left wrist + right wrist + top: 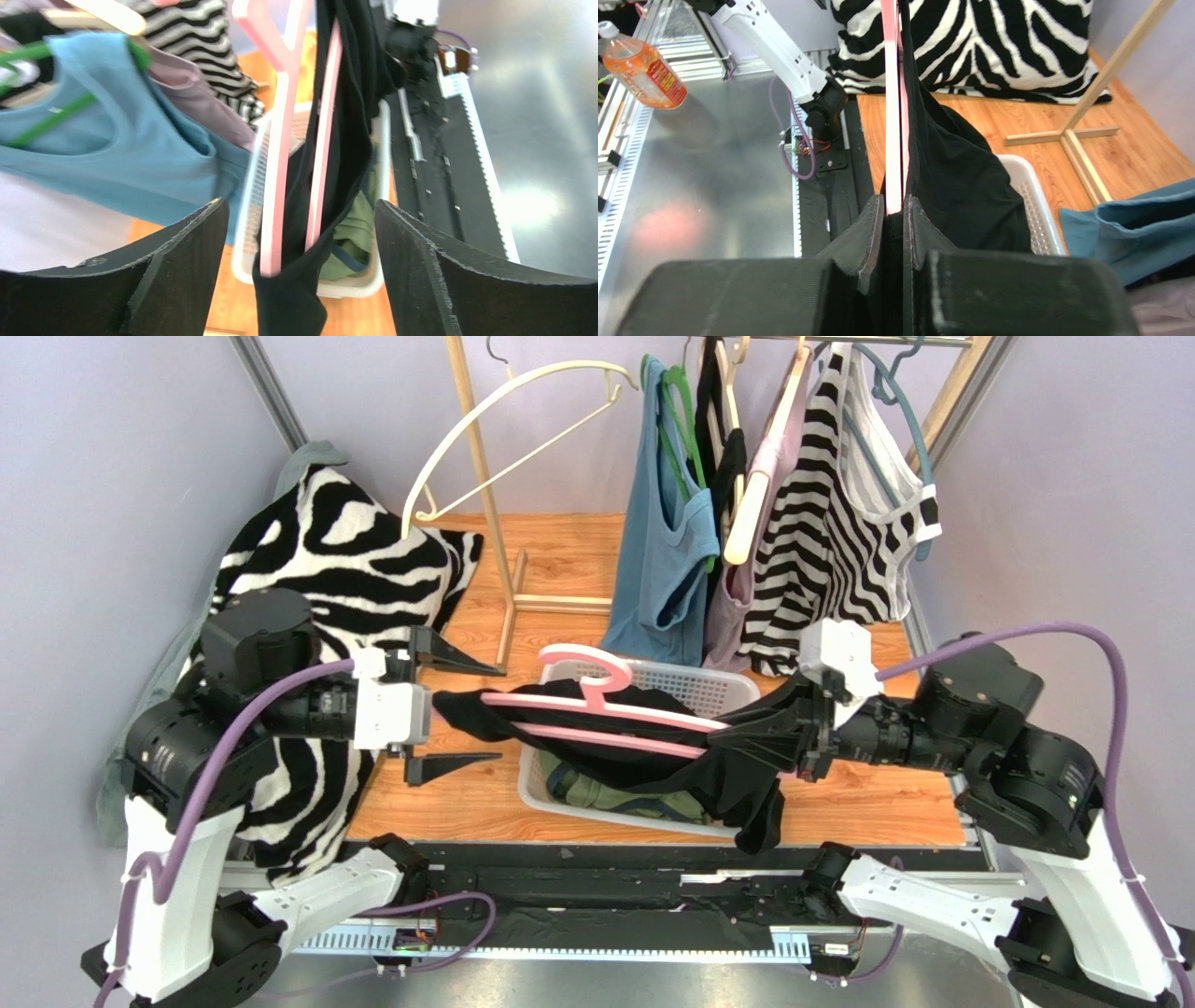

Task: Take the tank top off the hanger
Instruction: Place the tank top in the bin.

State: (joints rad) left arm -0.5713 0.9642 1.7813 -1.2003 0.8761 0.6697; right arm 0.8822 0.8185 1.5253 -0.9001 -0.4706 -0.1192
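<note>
- Right gripper point(732, 742), right of centre in the top view, is pressed together on one end of the pink hanger point(596, 703) and holds it level over the white basket point(709, 683). The black tank top point(718, 781) drapes over the hanger's bars and sags at lower centre.
- Left gripper point(452, 709), left of centre, stands spread, with the garment's free end lying between its fingers. Whether either finger touches cloth I cannot tell.
- Left wrist view: the spread fingers point(175, 266) fill the bottom corners. The tank top point(351, 140) and hanger point(281, 175) run down the middle of the frame, over the basket point(247, 203). How far ahead of the fingertips the cloth hangs is hard to judge.
- Right wrist view: the gripper point(894, 218) at bottom centre pinches the hanger point(893, 105), with tank top point(948, 175) fabric bunched beside it. Whether cloth is caught in the pinch too is hidden.
- Handling, as a judgement: the top looks light, soft and limp, likelier to stretch and snag on the stiff hanger's shoulder than to slide. A good hold is the loose fabric near the free end, clear of the pink bars.
- Straps and neckline cannot be told apart in any view.
</note>
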